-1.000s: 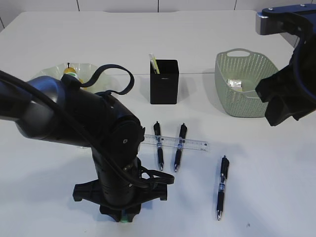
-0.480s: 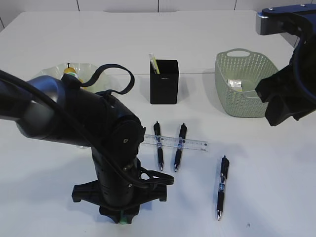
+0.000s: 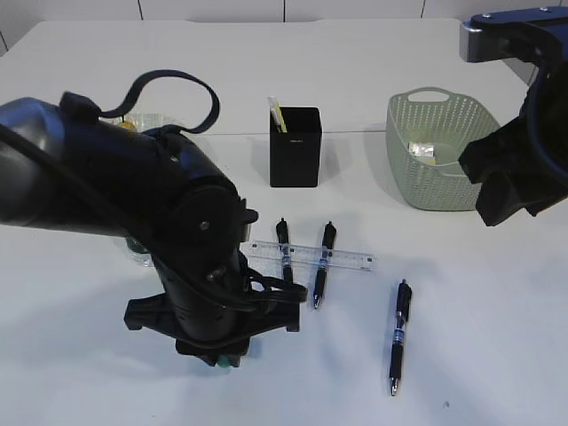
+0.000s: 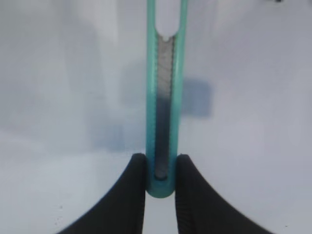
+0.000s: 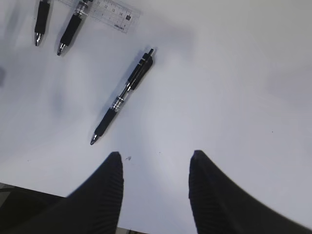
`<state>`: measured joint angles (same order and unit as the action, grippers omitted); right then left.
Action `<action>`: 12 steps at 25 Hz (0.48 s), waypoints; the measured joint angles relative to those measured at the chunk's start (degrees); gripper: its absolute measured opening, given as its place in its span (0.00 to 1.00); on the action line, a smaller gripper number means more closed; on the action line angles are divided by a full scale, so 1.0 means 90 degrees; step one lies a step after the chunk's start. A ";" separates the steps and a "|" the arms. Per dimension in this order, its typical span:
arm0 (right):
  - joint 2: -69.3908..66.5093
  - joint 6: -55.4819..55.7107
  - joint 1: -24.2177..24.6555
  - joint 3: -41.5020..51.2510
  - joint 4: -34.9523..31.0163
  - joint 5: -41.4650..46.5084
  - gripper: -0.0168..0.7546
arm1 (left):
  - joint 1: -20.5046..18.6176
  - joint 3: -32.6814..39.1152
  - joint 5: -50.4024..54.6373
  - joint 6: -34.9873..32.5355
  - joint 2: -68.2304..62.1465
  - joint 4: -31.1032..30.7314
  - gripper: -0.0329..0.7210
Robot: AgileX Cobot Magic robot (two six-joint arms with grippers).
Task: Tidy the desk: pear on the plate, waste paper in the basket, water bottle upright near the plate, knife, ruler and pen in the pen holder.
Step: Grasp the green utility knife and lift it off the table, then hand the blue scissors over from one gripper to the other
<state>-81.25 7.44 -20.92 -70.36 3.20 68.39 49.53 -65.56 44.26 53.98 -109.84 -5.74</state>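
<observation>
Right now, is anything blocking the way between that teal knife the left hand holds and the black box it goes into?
Nothing visible blocks it. The teal plastic knife is clamped in the left hand, and the matte black square pen holder stands open-topped behind two black pens and a clear ruler.

- Exterior view: raised, slanting down across the desk [image 3: 461,355] toward its far edge.
- Left wrist view: straight down, very close; teal knife [image 4: 165,97] fills centre frame.
- Right wrist view: downward, higher up. Shares with exterior view the ruler [image 5: 105,9] upper left and the lone pen [image 5: 123,96].
</observation>
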 joint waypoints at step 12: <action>0.0000 0.0000 0.0000 0.0000 0.0000 0.0000 0.46 | 0.0000 0.0012 -0.0316 -0.0091 0.0934 -0.0872 0.17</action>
<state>-81.25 7.44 -20.92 -70.36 3.20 68.39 49.53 -65.45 41.41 53.16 -101.43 -13.59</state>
